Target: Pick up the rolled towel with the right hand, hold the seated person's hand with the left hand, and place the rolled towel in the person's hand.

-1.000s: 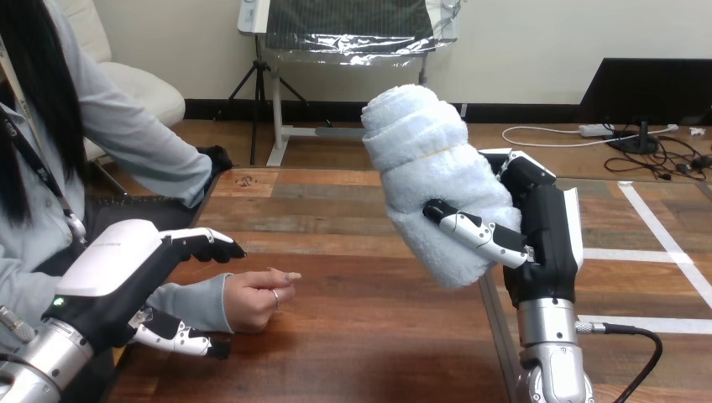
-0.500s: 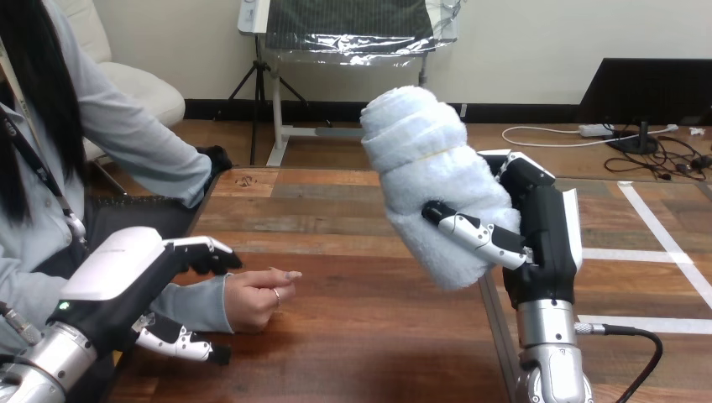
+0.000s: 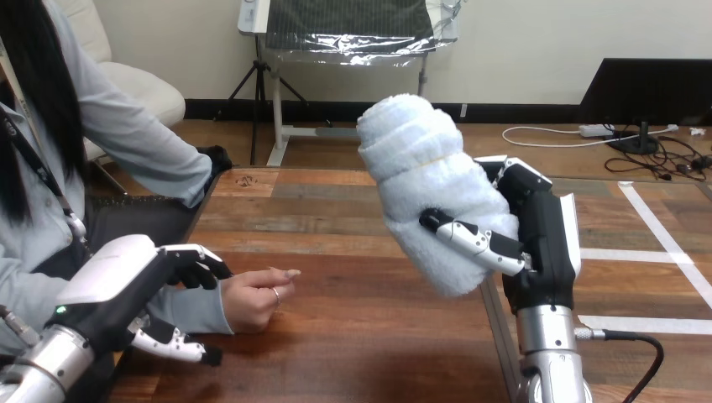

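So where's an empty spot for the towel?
Bare wood lies between the person's hand and the right hand holding the rolled towel, and toward the table's far edge. The left is crowded: the left hand is beside the person's hand.

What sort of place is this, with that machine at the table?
Likely a robot test bench, perhaps for care work: a person's hand rests on a wooden table, the right hand holds a rolled towel up in its fingers, and the left hand sits beside the person's hand.
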